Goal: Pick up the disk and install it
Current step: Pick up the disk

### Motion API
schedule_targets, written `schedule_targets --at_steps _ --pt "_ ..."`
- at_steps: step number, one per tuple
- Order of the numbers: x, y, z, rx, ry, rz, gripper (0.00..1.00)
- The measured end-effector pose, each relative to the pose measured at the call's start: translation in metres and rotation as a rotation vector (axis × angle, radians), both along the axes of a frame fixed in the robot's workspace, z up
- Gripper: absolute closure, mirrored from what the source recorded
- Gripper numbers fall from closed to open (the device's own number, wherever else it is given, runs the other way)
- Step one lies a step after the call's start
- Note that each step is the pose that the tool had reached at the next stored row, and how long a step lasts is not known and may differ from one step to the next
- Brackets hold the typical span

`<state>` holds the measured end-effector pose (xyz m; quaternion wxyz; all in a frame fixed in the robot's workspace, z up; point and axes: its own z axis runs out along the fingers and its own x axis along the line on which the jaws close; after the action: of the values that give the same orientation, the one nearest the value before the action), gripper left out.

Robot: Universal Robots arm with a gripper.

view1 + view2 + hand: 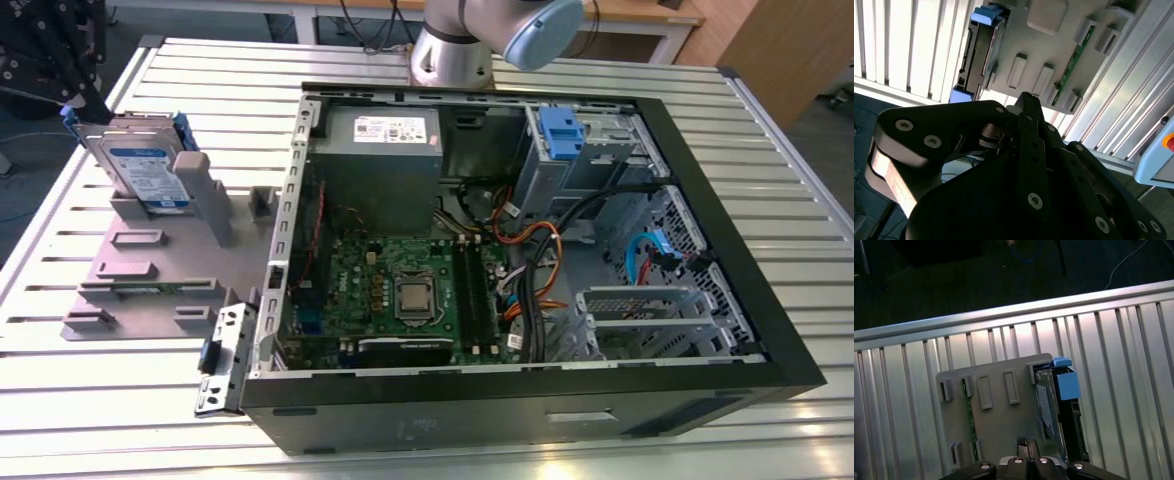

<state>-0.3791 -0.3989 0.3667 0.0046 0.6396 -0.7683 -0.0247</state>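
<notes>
Hovering over the stand (999,425), fingers (1029,125) seemingly clenched empty, the gripper (1025,97) sits at the approach step; grasping the disk (144,168) likely needs them parted.

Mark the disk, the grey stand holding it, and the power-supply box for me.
the disk (144,175): exterior view, on its white-and-blue label.
the stand (187,263): exterior view, on a bare patch of its flat base.
the power-supply box (374,185): exterior view, on its plain grey face below the sticker.

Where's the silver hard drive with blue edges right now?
The silver-grey metal hard drive stands upright in the grey plastic stand, on the exterior view's left of the open black computer case.
</notes>
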Motion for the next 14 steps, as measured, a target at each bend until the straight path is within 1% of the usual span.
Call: schedule_targets --at_steps 14 --pt "0.0000 0.0000 0.0000 0.0000 0.0000 0.031 0.89"
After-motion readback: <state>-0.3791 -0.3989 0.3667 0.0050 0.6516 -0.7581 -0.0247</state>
